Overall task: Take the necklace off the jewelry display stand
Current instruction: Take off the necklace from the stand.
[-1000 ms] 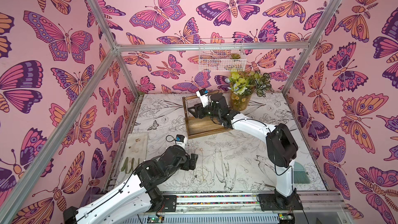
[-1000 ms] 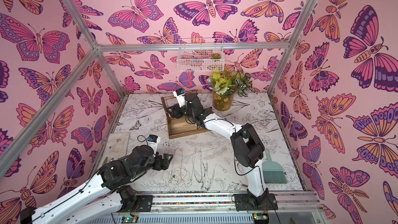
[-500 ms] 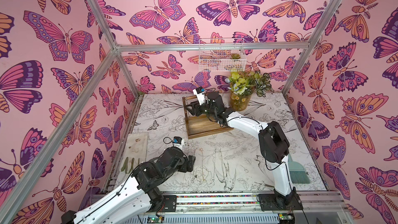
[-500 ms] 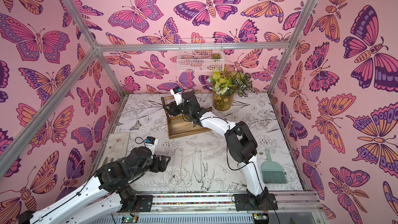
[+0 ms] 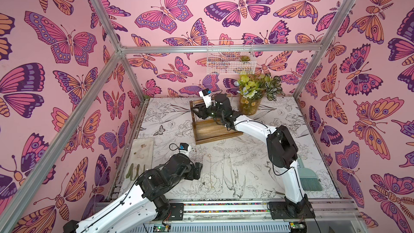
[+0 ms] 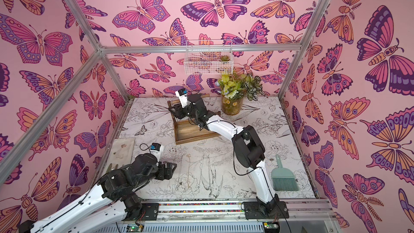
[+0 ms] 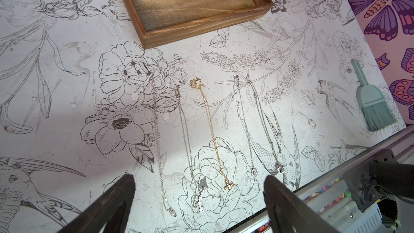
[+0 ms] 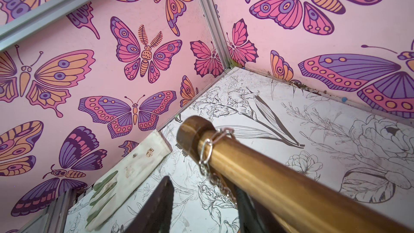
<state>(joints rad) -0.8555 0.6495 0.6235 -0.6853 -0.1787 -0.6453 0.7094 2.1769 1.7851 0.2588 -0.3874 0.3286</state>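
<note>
- Necklace (image 8: 207, 151) looped over jewelry display stand (image 8: 291, 187) top bar, near end cap.
- Right gripper (image 8: 202, 189) part-spread astride its hanging chain, seemingly not pinching.
- Left gripper (image 7: 198, 177) spread wide above table (image 7: 67, 86).

White arm links (image 5: 253, 128), black joints (image 5: 281, 149), thin black cables (image 5: 257, 122); wrist cameras (image 5: 184, 147) seemingly blue-capped.

No readable text in any view.
Walls (image 5: 67, 41) carry a butterfly print only, and the tabletop (image 5: 246, 153) has only line-drawn flowers, birds and butterflies. The small blue-fronted camera modules (image 5: 184, 147) on the arms' wrists are too small to make out any marking. No labels, brands or numbers are legible.
</note>
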